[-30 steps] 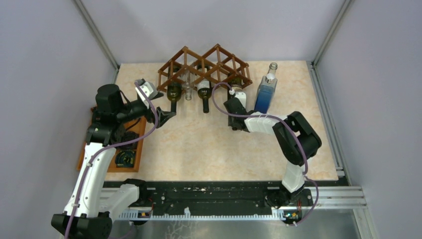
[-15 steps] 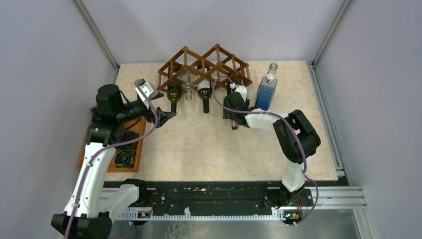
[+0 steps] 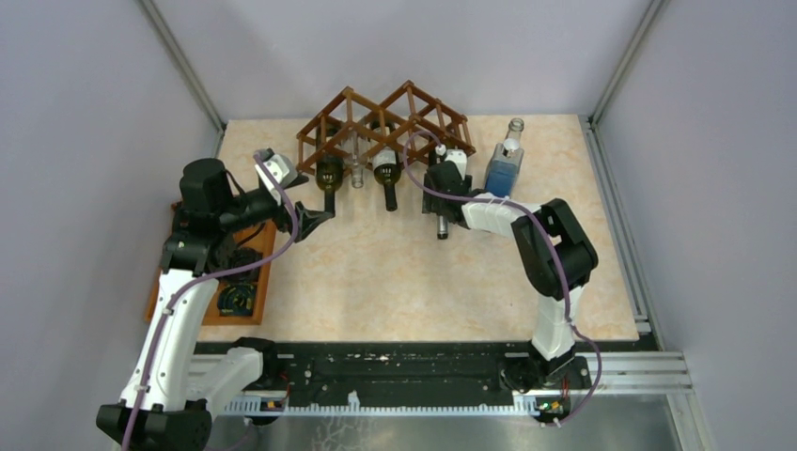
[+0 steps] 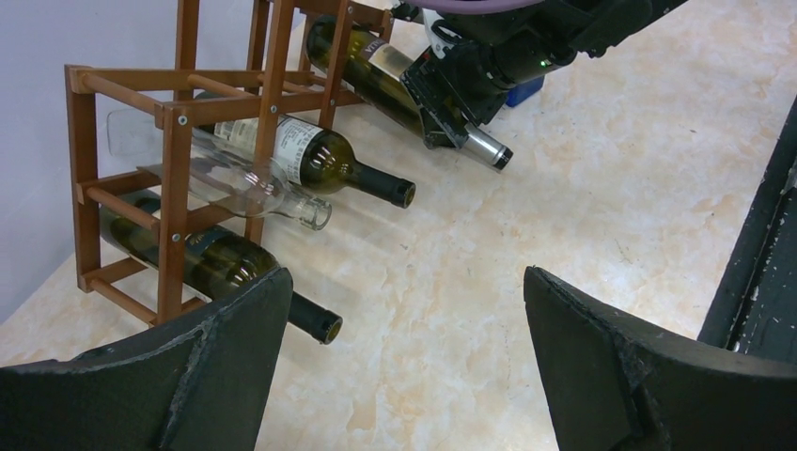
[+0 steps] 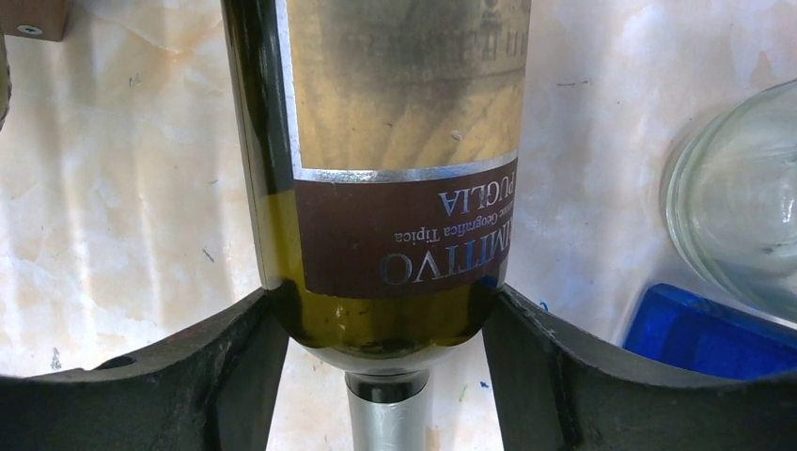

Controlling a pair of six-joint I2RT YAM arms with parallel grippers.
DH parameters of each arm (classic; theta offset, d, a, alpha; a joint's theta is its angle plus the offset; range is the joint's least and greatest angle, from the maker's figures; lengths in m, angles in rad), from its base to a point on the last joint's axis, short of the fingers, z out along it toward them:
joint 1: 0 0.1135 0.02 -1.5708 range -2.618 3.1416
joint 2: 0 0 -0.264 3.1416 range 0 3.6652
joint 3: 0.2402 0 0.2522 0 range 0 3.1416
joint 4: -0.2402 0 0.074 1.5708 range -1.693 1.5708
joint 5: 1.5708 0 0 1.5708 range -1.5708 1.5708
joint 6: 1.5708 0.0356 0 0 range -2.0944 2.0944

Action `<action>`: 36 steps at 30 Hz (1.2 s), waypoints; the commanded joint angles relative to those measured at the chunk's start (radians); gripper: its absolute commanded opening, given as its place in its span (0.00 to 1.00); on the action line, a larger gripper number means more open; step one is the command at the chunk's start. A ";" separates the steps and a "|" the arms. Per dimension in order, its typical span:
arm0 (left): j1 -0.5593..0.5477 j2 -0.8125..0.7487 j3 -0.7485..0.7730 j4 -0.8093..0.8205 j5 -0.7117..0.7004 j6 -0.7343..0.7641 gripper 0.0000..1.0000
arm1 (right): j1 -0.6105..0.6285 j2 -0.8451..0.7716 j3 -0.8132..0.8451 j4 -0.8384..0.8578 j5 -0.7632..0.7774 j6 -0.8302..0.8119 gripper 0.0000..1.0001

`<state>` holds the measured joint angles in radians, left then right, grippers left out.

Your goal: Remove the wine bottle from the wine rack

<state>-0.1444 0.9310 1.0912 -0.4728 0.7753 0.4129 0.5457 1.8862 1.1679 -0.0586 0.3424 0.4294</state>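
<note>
Four bottles lie in the wine rack (image 3: 383, 122), which stands at the far edge of the table (image 3: 395, 282), and all four necks point back toward my arms. The wine bottle (image 5: 395, 188) I am after is the rightmost one. It is dark green glass with a gold and brown label and a silver-capped neck. Its base sits in the rack's right-hand lower cell and its neck slopes down toward the tabletop.

My right gripper (image 5: 383, 296) is down over that bottle at the shoulder, with one finger on each side of the glass. On the wrist camera both fingers (image 5: 235, 366) look to be against the bottle, but I cannot tell whether they are squeezing it or only resting there.

My left gripper (image 4: 404, 282) is wide open with nothing between its fingers. It hangs over the table near the left end of the rack, close to the neck of the dark bottle (image 4: 216, 263) in the bottom-left cell. A clear bottle (image 4: 226, 178) lies just above that one, and a white-labelled bottle (image 4: 320, 155) lies next along.

A blue bottle (image 3: 503, 174) stands upright just right of the rack, close beside my right wrist. A wooden tray (image 3: 158, 299) lies at the table's left edge, partly under my left arm.
</note>
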 commanded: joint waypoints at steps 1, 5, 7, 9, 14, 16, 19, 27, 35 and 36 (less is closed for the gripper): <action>-0.004 -0.007 0.041 -0.009 0.006 0.001 0.99 | -0.002 0.010 0.008 0.050 -0.032 0.021 0.65; -0.004 -0.007 0.033 -0.007 0.011 -0.002 0.99 | 0.000 -0.006 -0.035 0.083 -0.042 0.040 0.59; -0.004 -0.009 0.029 -0.005 0.013 -0.003 0.99 | 0.002 -0.013 -0.052 0.090 -0.040 0.044 0.56; -0.004 -0.011 0.026 -0.004 0.014 -0.005 0.99 | 0.003 -0.019 -0.070 0.096 -0.040 0.046 0.55; -0.004 -0.018 0.018 -0.001 0.016 -0.006 0.99 | 0.020 -0.038 -0.109 0.118 -0.025 0.060 0.55; -0.004 -0.020 0.014 -0.001 0.015 -0.006 0.99 | 0.029 -0.045 -0.118 0.128 -0.014 0.063 0.55; -0.004 -0.022 0.011 -0.001 0.015 -0.006 0.99 | 0.031 -0.052 -0.117 0.133 -0.003 0.066 0.54; -0.004 -0.030 0.002 0.000 0.011 -0.003 0.99 | 0.031 -0.048 -0.095 0.145 0.030 0.053 0.33; -0.004 -0.031 -0.003 0.002 0.012 0.000 0.99 | 0.030 -0.129 -0.129 0.174 0.034 0.047 0.00; -0.004 -0.031 -0.005 0.001 0.012 -0.001 0.99 | 0.031 -0.150 -0.132 0.173 0.040 0.043 0.00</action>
<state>-0.1444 0.9115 1.0950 -0.4728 0.7753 0.4126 0.5732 1.8580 1.0370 0.0437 0.3496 0.4713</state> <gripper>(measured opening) 0.987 0.334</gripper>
